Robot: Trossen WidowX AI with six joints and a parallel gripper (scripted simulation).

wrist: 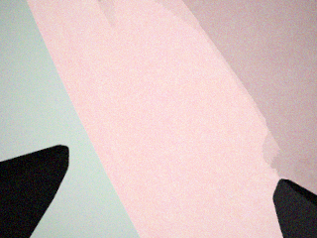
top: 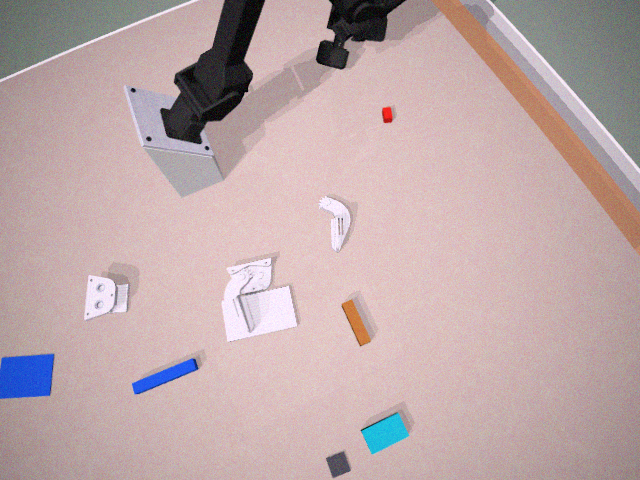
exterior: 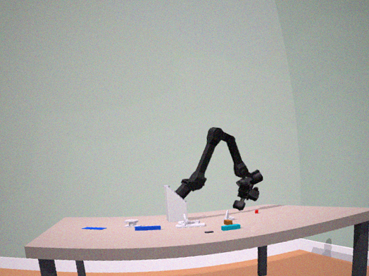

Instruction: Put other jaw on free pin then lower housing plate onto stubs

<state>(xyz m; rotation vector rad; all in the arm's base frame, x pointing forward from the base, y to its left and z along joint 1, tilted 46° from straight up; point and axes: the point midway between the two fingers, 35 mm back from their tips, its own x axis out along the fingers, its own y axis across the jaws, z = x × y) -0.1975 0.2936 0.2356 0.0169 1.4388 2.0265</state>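
The white base [top: 276, 312] [exterior: 197, 225] lies on the table with one jaw [top: 233, 290] on its left pin; the free pin at the right is too small to make out clearly. The other white jaw [top: 343, 217] [exterior: 227, 215] lies loose on the table, apart from the base, up and to its right in the top view. The white housing plate [top: 95, 310] [exterior: 130, 221] stands off the base to the left, with two round holes. My gripper [wrist: 173, 174] is open and empty, above the table's far part, well away from all the parts. Both fingertips show in the wrist view.
A red block [top: 387, 115] [exterior: 256, 211] is nearest the gripper. An orange block [top: 356, 322], a cyan block [top: 385, 434], a dark square [top: 338, 463], a blue bar [top: 165, 376] and a blue sheet [top: 25, 376] lie around the base. The arm's grey pedestal [top: 183, 170] [exterior: 175, 207] stands behind.
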